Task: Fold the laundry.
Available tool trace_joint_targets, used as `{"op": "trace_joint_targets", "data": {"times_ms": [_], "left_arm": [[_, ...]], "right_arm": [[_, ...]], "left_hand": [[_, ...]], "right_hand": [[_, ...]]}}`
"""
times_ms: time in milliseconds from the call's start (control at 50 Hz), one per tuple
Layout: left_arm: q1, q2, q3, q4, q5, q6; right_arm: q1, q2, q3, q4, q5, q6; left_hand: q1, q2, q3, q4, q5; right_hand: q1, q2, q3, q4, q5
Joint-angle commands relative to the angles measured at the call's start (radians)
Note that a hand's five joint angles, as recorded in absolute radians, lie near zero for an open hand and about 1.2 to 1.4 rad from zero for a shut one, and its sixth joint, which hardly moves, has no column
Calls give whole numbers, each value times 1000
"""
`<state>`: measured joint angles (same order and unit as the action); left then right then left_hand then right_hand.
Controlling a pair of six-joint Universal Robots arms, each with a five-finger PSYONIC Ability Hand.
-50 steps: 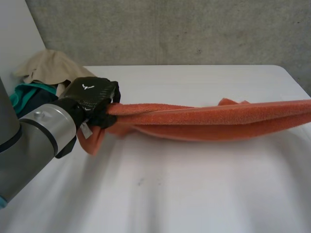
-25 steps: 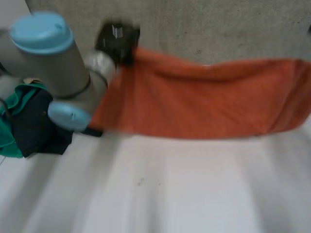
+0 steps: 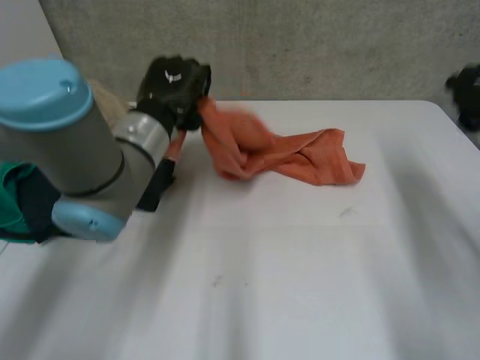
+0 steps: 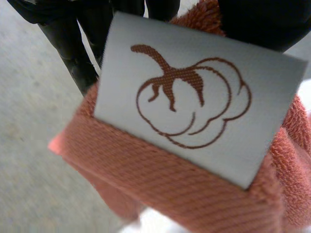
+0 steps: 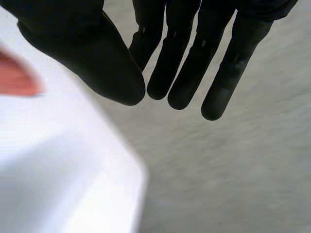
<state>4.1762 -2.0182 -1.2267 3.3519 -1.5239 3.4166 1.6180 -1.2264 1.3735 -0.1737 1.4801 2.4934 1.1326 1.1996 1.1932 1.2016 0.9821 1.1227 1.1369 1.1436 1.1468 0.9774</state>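
Orange terry-cloth towel (image 3: 300, 159), woven label (image 4: 194, 92)

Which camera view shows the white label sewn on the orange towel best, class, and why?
The left wrist view: the label sits close under the left hand, its brown emblem plain. The head view gives the whole towel, the label too small to tell. The right wrist view catches a blurred orange edge beside the right hand.
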Motion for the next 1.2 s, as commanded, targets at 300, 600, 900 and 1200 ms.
{"op": "trace_joint_targets", "data": {"times_ms": [300, 600, 900, 1200], "left_arm": [[-113, 414, -180, -19, 2, 9], [-166, 543, -249, -19, 2, 9], [-153, 536, -274, -8, 2, 59], [-5, 313, -301, 69, -6, 102]], "right_arm": [[95, 272, -283, 246, -451, 173], [373, 528, -378, 134, -426, 120], [298, 369, -381, 63, -399, 133], [125, -73, 17, 184, -249, 122]], "left_hand": [[264, 197, 203, 195, 240], [264, 197, 203, 195, 240], [264, 197, 203, 195, 240], [264, 197, 203, 195, 240]], "right_hand": [[-903, -917, -924, -927, -932], [-823, -838, -844, -848, -853], [274, 259, 253, 249, 244], [274, 259, 253, 249, 244]]}}
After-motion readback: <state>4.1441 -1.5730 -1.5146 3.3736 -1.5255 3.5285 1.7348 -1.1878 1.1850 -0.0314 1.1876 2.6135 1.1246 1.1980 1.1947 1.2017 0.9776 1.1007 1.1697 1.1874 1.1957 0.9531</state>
